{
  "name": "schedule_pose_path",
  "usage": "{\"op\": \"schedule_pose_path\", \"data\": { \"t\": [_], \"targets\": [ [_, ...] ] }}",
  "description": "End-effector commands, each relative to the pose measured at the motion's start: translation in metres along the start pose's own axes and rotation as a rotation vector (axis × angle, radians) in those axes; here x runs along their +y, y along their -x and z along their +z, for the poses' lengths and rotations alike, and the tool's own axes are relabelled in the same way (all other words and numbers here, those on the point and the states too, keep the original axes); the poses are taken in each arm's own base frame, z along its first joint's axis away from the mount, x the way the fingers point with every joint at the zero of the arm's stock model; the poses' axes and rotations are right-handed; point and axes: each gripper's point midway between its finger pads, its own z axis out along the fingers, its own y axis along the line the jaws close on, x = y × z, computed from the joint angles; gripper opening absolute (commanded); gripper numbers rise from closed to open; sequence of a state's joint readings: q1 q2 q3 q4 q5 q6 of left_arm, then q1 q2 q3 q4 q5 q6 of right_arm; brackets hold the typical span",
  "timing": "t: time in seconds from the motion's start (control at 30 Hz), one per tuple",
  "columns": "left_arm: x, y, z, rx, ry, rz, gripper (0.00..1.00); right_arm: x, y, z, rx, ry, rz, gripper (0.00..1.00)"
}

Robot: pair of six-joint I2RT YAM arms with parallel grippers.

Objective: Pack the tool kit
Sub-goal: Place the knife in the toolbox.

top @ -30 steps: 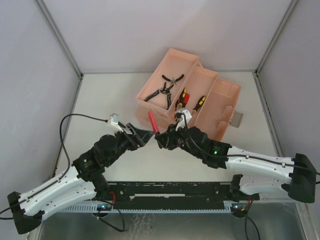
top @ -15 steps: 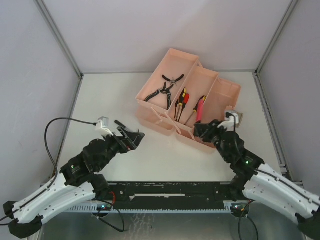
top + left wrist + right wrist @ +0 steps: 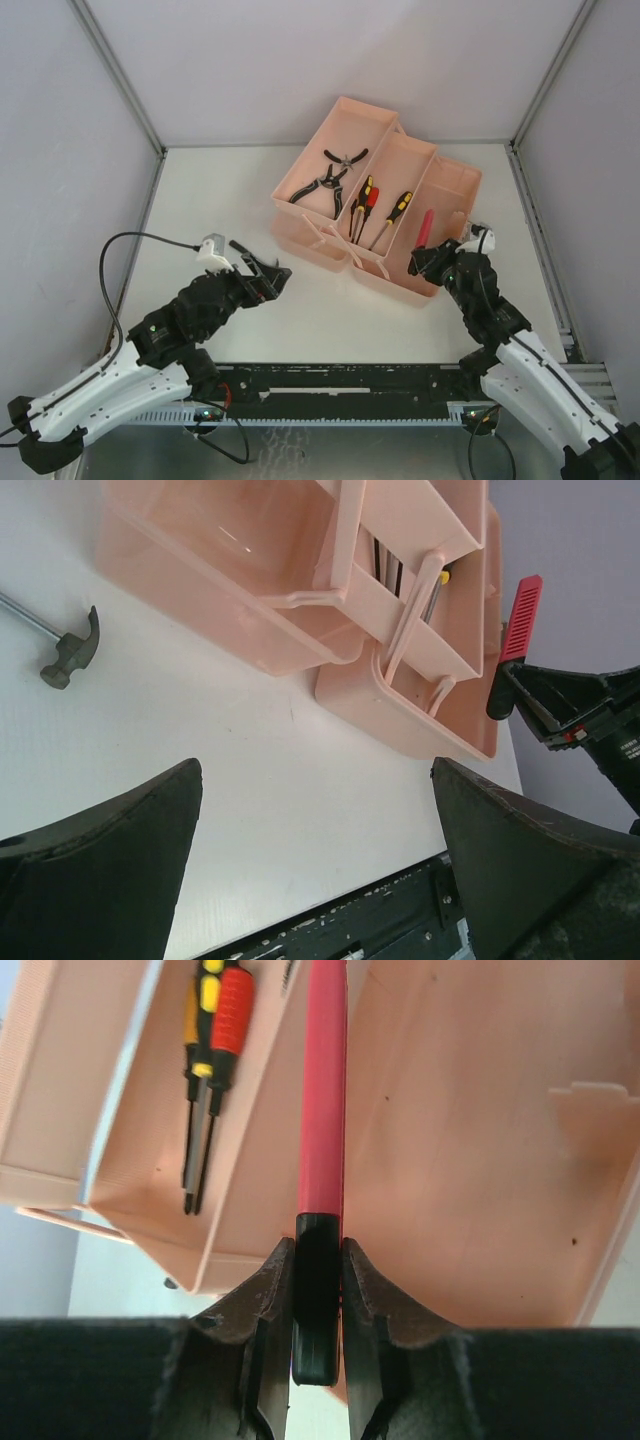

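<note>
Two grippers. Right gripper [image 3: 320, 1295] nipped narrow on black end of red tool [image 3: 323, 1090], long axis pointing away over toolbox [image 3: 455, 190] right compartment, right of table [image 3: 220, 200] centre. We judge right arm nearer. Left gripper [image 3: 315, 780] gaping, empty.

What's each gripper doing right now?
Left gripper: open, empty.
Right gripper: closed on the slim red tool with a black end.

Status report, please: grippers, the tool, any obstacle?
Left gripper open, empty. Right gripper shut on red tool, over toolbox. Hammer lies on table. Nothing in the way.
</note>
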State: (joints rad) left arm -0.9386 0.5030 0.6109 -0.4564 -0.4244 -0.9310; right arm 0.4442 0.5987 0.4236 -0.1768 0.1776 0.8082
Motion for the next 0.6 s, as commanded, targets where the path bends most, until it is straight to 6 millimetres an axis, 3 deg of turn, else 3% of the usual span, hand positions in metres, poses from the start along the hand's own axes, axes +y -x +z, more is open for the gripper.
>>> {"op": "schedule_pose_path", "data": {
  "t": [0.0, 0.23, 0.57],
  "targets": [
    [-0.010, 0.012, -0.003, -0.026, -0.015, 0.012, 1.00, -0.001, 0.000, 0.010, 0.006, -0.012, 0.016, 0.00],
    [-0.008, 0.015, -0.005, -0.034, -0.006, 0.020, 1.00, -0.019, 0.001, 0.038, 0.018, -0.081, -0.002, 0.00],
    [-0.006, 0.013, -0.003, -0.028, 0.008, 0.012, 1.00, -0.017, 0.002, 0.085, 0.093, -0.068, 0.022, 0.00]
  ]
}}
